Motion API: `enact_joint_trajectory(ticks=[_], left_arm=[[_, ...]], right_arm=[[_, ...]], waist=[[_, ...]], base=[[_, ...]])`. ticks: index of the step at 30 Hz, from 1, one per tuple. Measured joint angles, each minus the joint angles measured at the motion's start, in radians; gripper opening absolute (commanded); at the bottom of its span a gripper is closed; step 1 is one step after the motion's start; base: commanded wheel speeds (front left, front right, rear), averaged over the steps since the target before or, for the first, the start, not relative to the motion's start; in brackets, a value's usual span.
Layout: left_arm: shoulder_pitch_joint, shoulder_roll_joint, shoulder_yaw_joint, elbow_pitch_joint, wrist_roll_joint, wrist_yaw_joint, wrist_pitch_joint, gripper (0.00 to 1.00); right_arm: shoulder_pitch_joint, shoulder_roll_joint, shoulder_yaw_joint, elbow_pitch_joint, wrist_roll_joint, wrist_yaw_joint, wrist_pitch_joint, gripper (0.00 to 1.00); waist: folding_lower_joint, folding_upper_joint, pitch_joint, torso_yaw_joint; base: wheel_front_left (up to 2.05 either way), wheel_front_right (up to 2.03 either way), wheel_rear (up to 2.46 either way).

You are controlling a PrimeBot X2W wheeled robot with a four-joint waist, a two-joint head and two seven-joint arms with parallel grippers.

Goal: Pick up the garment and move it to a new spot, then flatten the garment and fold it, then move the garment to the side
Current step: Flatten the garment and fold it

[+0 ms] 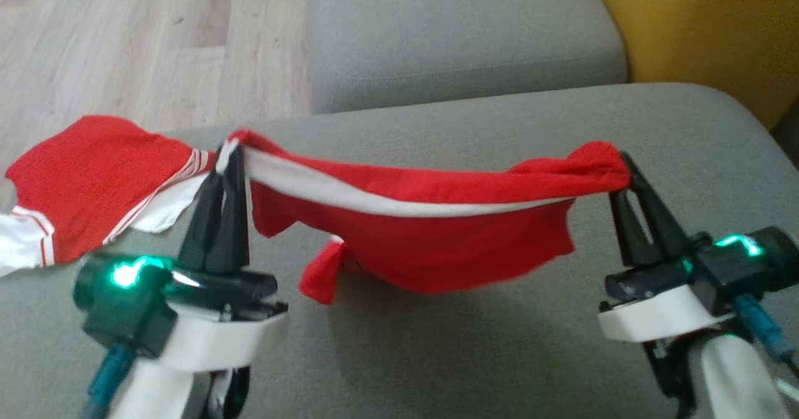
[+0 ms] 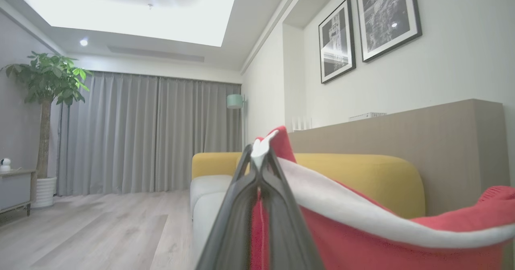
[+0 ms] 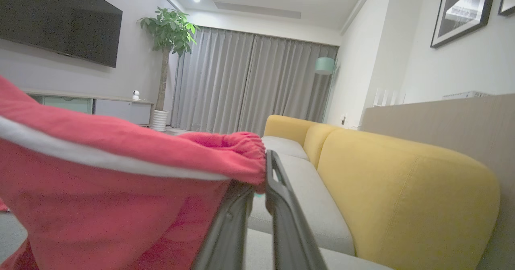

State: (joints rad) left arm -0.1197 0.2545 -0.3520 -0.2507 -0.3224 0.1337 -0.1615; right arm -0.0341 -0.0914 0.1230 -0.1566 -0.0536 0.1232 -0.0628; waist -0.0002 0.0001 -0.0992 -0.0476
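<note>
Item: garment (image 1: pixel 406 238), red knit with white band. Holders, nearest first: left pincer (image 1: pixel 226 157), fingers pressed together on the banded edge where a white fold is pinched; right pincer (image 1: pixel 624 172), fingers clamped on a bunched red corner with only a slight gap between them. Location: the garment is hung between the two pincers above the grey seat cushion (image 1: pixel 437 356). Its lower edge sags close over the cushion; whether it touches cannot be told. Another garment lies beyond the left pincer toward the cushion's left edge. Orientation: the long axis runs from the robot's left to its right along the taut banded edge, with the body hanging down and toward the robot. Handling, as judged: light, soft and limp, with no stiffness of its own and some stretch. It is not fragile, and slip in the pincers is likely if it is pulled hard. Hold is best taken at corners or along the doubled band, where the cloth is thickest. Beyond: a second grey cushion (image 1: pixel 462 32), wooden floor (image 1: pixel 125 32), yellow sofa back (image 1: pixel 705 25).
</note>
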Motion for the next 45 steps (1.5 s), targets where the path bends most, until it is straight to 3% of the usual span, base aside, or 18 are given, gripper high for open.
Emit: enact_joint_trajectory(ticks=[5, 11, 16, 21, 25, 30, 38, 45], left_arm=[[-0.105, 0.033, 0.008, -0.059, 0.014, -0.003, 0.075, 0.00], [-0.179, 0.049, 0.026, 0.004, -0.006, -0.038, 0.108, 0.00], [-0.300, 0.058, 0.027, 0.170, -0.029, -0.091, 0.118, 0.00], [-0.551, 0.066, 0.038, 0.333, -0.028, -0.139, 0.109, 0.00], [-0.781, 0.054, 0.051, 0.464, -0.014, -0.161, 0.062, 0.00], [-0.923, 0.030, 0.054, 0.625, -0.001, -0.175, 0.004, 0.00], [-0.818, -0.033, 0.026, 0.758, -0.020, -0.196, -0.065, 0.00], [-0.561, -0.057, 0.032, 0.712, -0.052, -0.194, -0.089, 0.00]], right_arm=[[0.002, -0.025, -0.002, -0.134, 0.000, 0.000, 0.095, 0.00], [-0.030, -0.042, 0.004, -0.104, 0.028, 0.000, 0.158, 0.00], [-0.213, -0.047, 0.052, 0.069, 0.077, 0.000, 0.174, 0.00], [-0.540, -0.049, 0.087, 0.289, 0.084, 0.000, 0.131, 0.00], [-0.773, -0.036, 0.085, 0.482, 0.077, 0.000, 0.092, 0.00], [-0.910, -0.004, 0.069, 0.665, 0.029, 0.000, -0.011, 0.00], [-0.858, 0.018, 0.096, 0.886, 0.003, 0.000, -0.151, 0.00], [-0.693, 0.020, 0.107, 0.880, 0.042, 0.000, -0.185, 0.00]], waist=[[0.0001, 0.0000, -0.001, -0.015], [0.0001, 0.0000, 0.032, -0.021], [0.0004, 0.0000, 0.089, -0.028], [0.0006, 0.0000, 0.168, -0.036], [0.0006, 0.0000, 0.231, -0.043], [0.0005, 0.0000, 0.306, -0.051], [0.0006, -0.0001, 0.421, -0.053], [0.0001, 0.0000, 0.434, -0.050]], base=[[0.00, 0.00, 0.00], [0.00, 0.00, 0.00], [0.00, 0.00, 0.00], [0.00, 0.00, 0.00], [0.00, 0.00, 0.00], [0.00, 0.00, 0.00], [0.00, 0.00, 0.00], [0.00, 0.00, 0.00]])
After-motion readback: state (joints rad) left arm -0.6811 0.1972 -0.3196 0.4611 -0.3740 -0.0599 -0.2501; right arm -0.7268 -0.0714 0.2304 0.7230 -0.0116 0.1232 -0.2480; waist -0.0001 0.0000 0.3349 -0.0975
